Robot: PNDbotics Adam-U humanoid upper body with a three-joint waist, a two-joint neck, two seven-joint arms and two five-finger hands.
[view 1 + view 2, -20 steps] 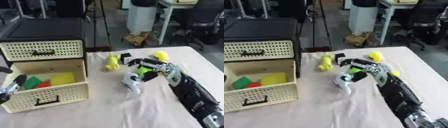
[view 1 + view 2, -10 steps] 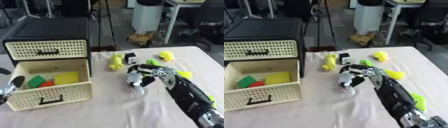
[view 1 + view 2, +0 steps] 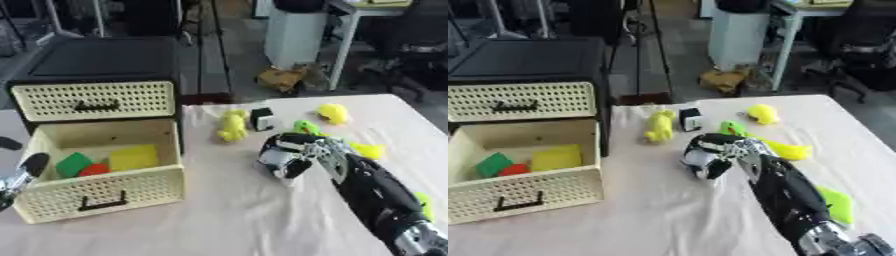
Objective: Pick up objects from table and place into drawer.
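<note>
My right hand [image 3: 293,157] was over the table [image 3: 227,210], just right of the open drawer [image 3: 101,175], with its fingers curled round a pale, whitish object [image 3: 276,161]; I could not make out what that object was. My left hand [image 3: 19,176] showed only at the lower left edge, beside the drawer's front corner, and I could not tell how its fingers stood.

The drawer was pulled out from a cream, perforated cabinet [image 3: 96,75] with a black top; the upper drawer [image 3: 94,101] above it was closed. Inside the open drawer lay a green block [image 3: 73,164], a small red piece [image 3: 94,169] just beside it, and a yellow block [image 3: 133,157] to their right.

On the table beyond my right hand lay a yellow toy [image 3: 233,125], a small black-and-white box [image 3: 262,119] just beside it, a green piece [image 3: 730,127], another yellow toy [image 3: 332,113] farther right, a yellow piece [image 3: 369,149] near my forearm, and a yellow-green piece [image 3: 836,204] close to the right edge.
</note>
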